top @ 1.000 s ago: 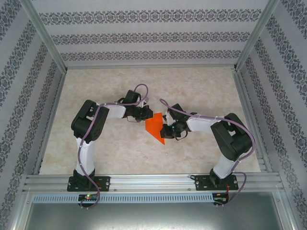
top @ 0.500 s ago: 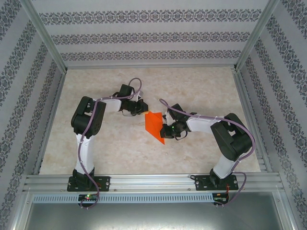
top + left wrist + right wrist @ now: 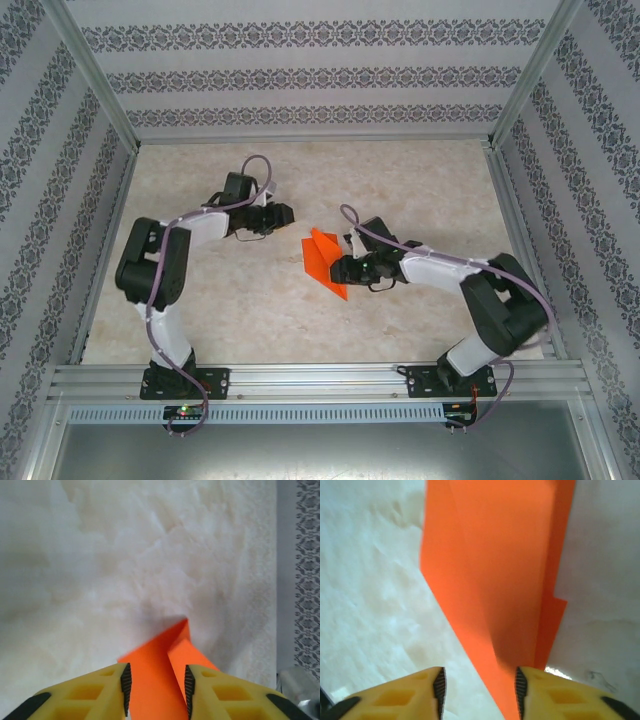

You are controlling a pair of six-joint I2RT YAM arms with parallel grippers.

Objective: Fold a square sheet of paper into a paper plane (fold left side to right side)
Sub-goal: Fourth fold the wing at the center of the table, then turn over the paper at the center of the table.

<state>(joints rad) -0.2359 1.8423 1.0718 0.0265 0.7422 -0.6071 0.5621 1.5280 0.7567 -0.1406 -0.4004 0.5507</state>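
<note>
1. Lying near the middle of the pale marbled table [image 3: 430, 180], the orange sheet of paper [image 3: 321, 262] sat between the two arms. It was folded into a wedge whose point aimed toward the near right.
2. The left gripper [image 3: 286, 214] hung to the left of the sheet and, seen from above, stood apart from it.
3. In the left wrist view its yellow fingers [image 3: 100, 692] were set narrowly apart with nothing clamped between the ribbed pads. The paper lay on the table in the gap, showing two overlapping layers that met at a corner.
4. The right gripper [image 3: 342, 268] sat at the right edge of the wedge, toward its pointed half. From above I could not tell whether it touched the paper.
5. In the right wrist view its fingers [image 3: 560, 697] were parted to a middling width and pinched nothing. The paper ran away from between them, with bare table showing between one pad and the sheet.
6. The other pad stood just beside a stepped edge of the fold, and contact there could not be judged.
</note>
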